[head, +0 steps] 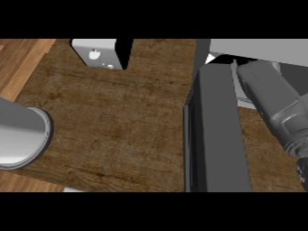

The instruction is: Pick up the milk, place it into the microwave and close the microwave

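The microwave [269,47] is at the right, its grey top showing along the upper right. Its dark door [213,131] stands open, edge-on toward me. My right forearm [276,106] reaches from the lower right past the door into the microwave's opening, and the hand is hidden under the microwave's top. A small white corner [212,57] shows at the opening; I cannot tell whether it is the milk. My left forearm [9,131] lies at the left edge, with no hand showing.
A white box with a dark side [100,53] stands at the back of the brown wooden counter [116,117]. Lighter wood floor [9,58] shows beyond the counter's left edge.
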Controlling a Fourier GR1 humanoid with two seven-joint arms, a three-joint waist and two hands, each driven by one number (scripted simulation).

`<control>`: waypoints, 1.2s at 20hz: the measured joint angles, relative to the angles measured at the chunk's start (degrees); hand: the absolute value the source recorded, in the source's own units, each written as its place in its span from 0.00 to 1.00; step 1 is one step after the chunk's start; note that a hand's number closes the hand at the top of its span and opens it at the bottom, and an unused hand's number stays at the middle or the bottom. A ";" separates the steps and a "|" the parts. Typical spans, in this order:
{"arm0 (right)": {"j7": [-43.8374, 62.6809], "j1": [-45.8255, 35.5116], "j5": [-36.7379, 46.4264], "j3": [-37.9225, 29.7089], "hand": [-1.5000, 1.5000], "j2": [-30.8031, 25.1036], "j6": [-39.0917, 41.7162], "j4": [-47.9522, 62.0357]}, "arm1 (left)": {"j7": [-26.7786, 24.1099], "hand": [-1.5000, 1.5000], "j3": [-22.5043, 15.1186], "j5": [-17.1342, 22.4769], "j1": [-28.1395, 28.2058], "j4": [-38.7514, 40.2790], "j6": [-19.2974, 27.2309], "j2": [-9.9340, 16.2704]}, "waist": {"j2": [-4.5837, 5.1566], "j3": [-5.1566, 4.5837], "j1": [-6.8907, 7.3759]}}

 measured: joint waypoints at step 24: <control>-7.61 6.93 -5.42 -6.13 0.00 -0.80 11.08 -1.40 | -2.33 0.00 -10.95 -8.69 1.09 4.74 -5.56 -5.67 | -2.42 -0.17 -6.38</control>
